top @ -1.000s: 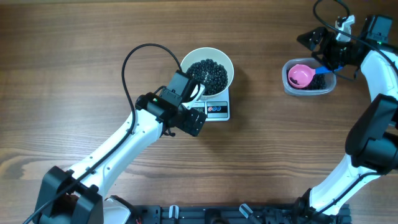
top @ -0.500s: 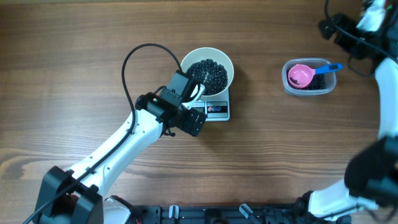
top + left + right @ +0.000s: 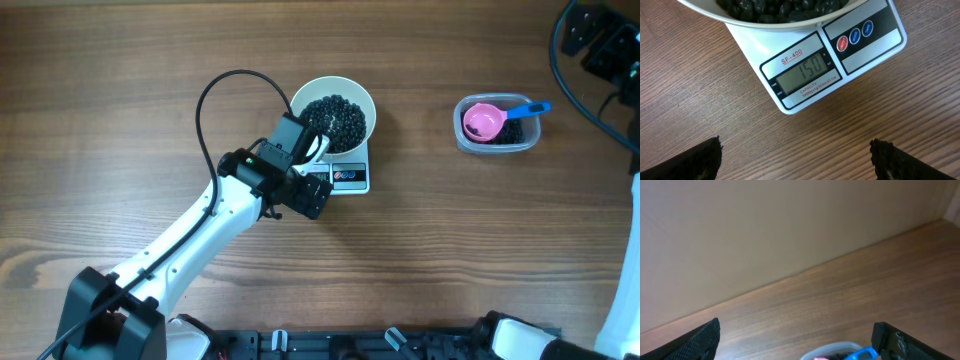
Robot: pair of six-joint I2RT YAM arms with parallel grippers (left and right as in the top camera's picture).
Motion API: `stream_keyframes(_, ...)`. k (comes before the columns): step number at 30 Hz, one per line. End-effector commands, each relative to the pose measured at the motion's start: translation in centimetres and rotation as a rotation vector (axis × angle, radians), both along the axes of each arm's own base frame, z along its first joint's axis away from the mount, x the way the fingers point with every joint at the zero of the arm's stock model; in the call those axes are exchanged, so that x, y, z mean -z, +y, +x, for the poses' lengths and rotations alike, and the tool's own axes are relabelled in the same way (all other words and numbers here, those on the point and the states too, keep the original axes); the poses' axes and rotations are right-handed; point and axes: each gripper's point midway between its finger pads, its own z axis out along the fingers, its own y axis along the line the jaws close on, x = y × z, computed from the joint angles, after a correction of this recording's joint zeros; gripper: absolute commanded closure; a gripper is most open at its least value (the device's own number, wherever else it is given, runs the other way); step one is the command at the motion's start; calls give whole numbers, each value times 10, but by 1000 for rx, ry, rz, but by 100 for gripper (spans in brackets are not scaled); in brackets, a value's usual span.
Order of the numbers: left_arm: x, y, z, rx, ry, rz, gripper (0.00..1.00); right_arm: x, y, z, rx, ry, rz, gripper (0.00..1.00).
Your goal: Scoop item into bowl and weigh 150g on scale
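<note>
The white bowl (image 3: 333, 112) stands on the small white scale (image 3: 350, 178), heaped with the item, tiny black beads (image 3: 335, 120). In the left wrist view the scale's display (image 3: 802, 72) reads 150, with the bowl's rim (image 3: 775, 25) above it. My left gripper (image 3: 797, 160) hangs open over bare wood just in front of the scale, holding nothing. Far off at the table's top right corner, my right gripper (image 3: 598, 38) is raised. It is open and empty in its own view (image 3: 795, 340).
A clear plastic tub (image 3: 497, 130) at the right holds more beads and the pink scoop (image 3: 482, 122), whose blue handle (image 3: 530, 109) rests on the rim. A black cable (image 3: 215, 100) loops left of the bowl. A pale wall (image 3: 765, 230) backs the table.
My right arm has pulled up and away from the tub toward the top right corner, leaving the scoop inside. The left arm, bowl and scale have not moved.
</note>
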Motion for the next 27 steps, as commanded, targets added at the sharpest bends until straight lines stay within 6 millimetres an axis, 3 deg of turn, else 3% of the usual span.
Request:
stream_keyframes(1, -4, 1, 1, 6, -12, -8, 0, -4, 24, -20, -176, 24, -225, 0)
stream_keyframes(4, -4, 1, 1, 6, -12, -8, 0, -2, 54, -30, -339, 38, -387, 0)
stream_keyframes(8, -4, 1, 1, 6, -12, -8, 0, 4, 73, -31, -437, 35, -459, 0)
stream_keyframes(13, -4, 1, 1, 6, -12, -8, 0, 47, 79, -49, -416, 78, -364, 0)
stream_keyframes(21, -4, 1, 1, 6, -12, -8, 0, 93, 81, -74, -300, -170, -355, 0)
stream_keyframes(25, -4, 1, 1, 6, -12, -8, 0, 97, 83, -98, -260, -270, -376, 0)
stream_keyframes(27, -4, 1, 1, 6, -12, -8, 0, 91, 81, -118, -217, -333, -410, 0)
